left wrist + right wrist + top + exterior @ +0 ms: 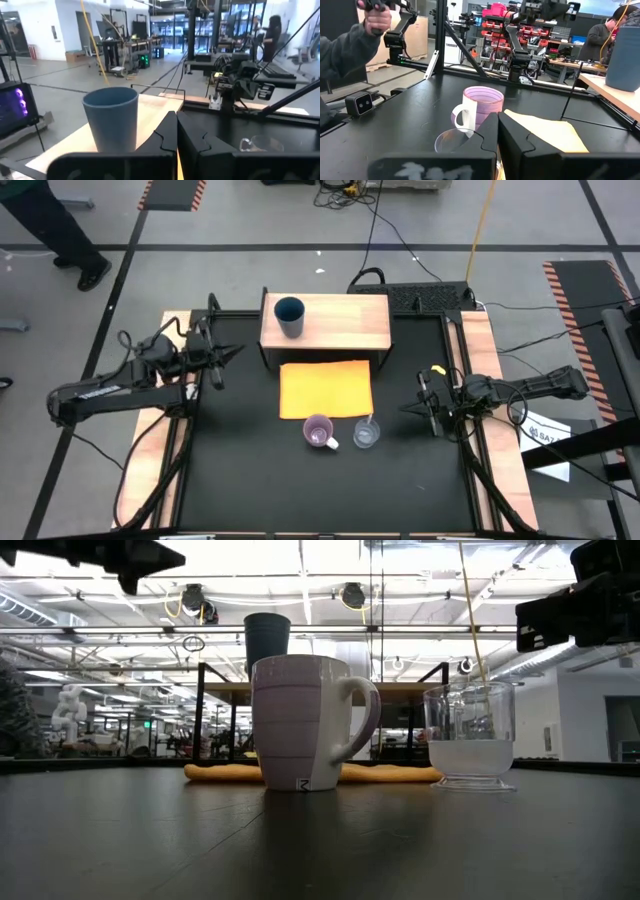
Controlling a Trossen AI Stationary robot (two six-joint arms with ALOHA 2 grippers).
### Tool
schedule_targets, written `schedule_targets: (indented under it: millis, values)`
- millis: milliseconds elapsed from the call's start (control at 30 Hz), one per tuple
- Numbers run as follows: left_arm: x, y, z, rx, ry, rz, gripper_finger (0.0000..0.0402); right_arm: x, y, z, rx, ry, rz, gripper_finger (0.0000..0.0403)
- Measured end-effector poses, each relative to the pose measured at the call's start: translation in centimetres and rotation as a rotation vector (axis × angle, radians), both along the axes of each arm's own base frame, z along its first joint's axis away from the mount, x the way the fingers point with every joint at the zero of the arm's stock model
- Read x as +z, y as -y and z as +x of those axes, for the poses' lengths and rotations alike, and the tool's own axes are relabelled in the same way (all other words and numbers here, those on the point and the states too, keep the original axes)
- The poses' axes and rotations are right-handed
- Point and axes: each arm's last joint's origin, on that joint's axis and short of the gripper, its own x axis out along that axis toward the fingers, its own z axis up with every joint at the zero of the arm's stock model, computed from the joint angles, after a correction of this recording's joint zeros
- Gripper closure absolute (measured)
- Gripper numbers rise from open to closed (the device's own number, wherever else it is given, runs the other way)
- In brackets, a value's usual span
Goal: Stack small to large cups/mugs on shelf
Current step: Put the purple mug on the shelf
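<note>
The dark blue tumbler (289, 316) stands upright on the left part of the light wooden shelf (340, 330) at the table's far side, and shows close up in the left wrist view (111, 117). The lilac mug (319, 431) and the clear cup (366, 433) stand side by side on the black table, near the orange sheet's near edge. My left gripper (238, 351) is shut and hangs left of the shelf, pointing level toward it. My right gripper (404, 409) is shut, right of the clear cup, and points at the mug (480, 107) and the clear cup (451, 140).
A flat orange sheet (326, 388) lies between the shelf and the two cups. Wooden rails (172, 450) run along the table's left and right sides. A person stands beyond the table's far left corner (60, 230), and a sleeve shows in the right wrist view (345, 47).
</note>
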Motion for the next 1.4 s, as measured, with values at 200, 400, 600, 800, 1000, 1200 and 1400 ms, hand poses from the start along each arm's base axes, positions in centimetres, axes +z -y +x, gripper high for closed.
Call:
schedule_targets:
  millis: [200,400,600,800,1000,1200,1400]
  values:
    - [-3.0,0.1,0.2,-0.017,0.015,-0.017,0.0402,0.0,0.0,0.0,0.0,0.0,0.0,0.0403]
    - [-3.7,0.2,0.2,-0.025,-0.006,-0.004,0.0402,0.0,0.0,0.0,0.0,0.001,0.0,0.0403]
    - [-3.8,0.4,-0.8,0.004,-0.012,0.007,0.0402,0.0,0.0,0.0,0.0,0.001,0.001,0.0403]
    - [-3.9,0.9,-2.3,-0.037,-0.009,0.02,0.0402,0.0,0.0,0.0,0.0,0.0,0.0,0.0403]
    - [-4.5,1.2,-3.9,0.031,-0.028,0.014,0.0402,0.0,0.0,0.0,0.0,0.0,0.0,0.0403]
    - [-4.4,1.4,-4.4,0.001,0.027,-0.019,0.0402,0.0,0.0,0.0,0.0,-0.001,0.0,0.0403]
    - [-6.6,0.9,-3.7,0.123,-0.008,-0.06,0.0402,0.0,0.0,0.0,0.0,-0.006,0.031,0.0403]
